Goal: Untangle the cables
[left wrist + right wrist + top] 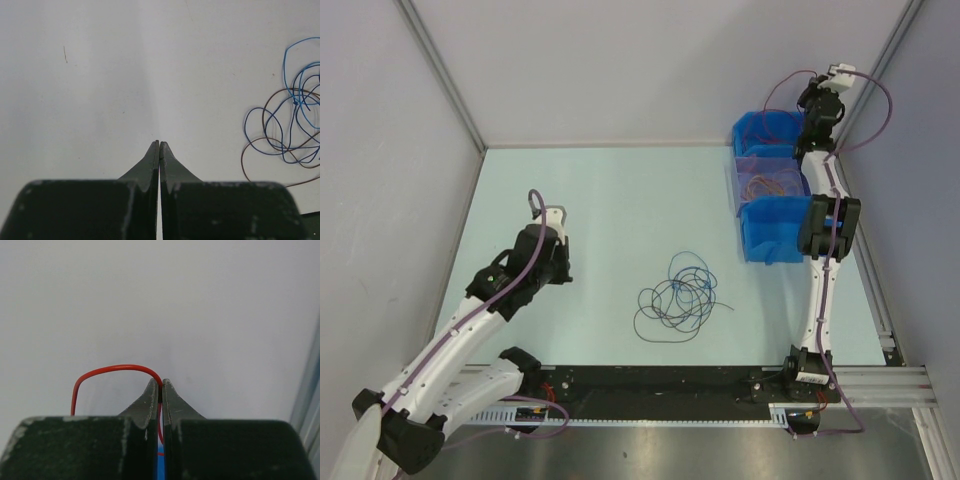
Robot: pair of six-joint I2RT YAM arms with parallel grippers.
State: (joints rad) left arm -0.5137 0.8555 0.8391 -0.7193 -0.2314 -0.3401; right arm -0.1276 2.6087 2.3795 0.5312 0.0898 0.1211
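The cables [677, 297] lie as a loose tangle of blue and dark loops on the table's near middle; in the left wrist view the tangle [295, 102] sits at the right edge, blue and brown strands crossing. My left gripper [552, 262] hovers left of the tangle, jaws shut [159, 143] with nothing between them. My right gripper [820, 105] is raised over the bins at the back right. It is shut [161, 382] on a thin red cable [115, 367] that arches out to the left of the fingertips and runs down between the jaws.
Two blue bins [765, 130] [770, 235] stand at the back right with a clear bin [750, 180] between them holding orange and red wire loops. Grey walls with metal rails enclose the table. A black rail [650, 385] runs along the near edge.
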